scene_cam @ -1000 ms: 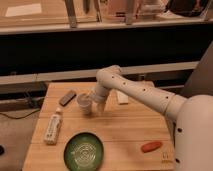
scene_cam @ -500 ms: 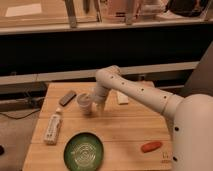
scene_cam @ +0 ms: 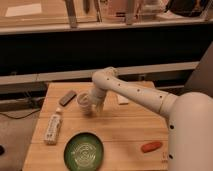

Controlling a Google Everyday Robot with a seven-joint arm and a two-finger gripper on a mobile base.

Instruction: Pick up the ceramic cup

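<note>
The ceramic cup (scene_cam: 83,101) is small and off-white, upright so its round rim faces up, in the left middle of the wooden table (scene_cam: 125,127). My gripper (scene_cam: 93,104) is at the end of the white arm, right against the cup's right side. The arm reaches in from the lower right over the table.
A round green patterned plate (scene_cam: 84,151) lies at the front left. A white bottle (scene_cam: 53,126) lies at the left edge. A dark flat object (scene_cam: 67,97) is at the back left, a pale flat piece (scene_cam: 122,99) at the back, an orange-red object (scene_cam: 151,146) at the front right.
</note>
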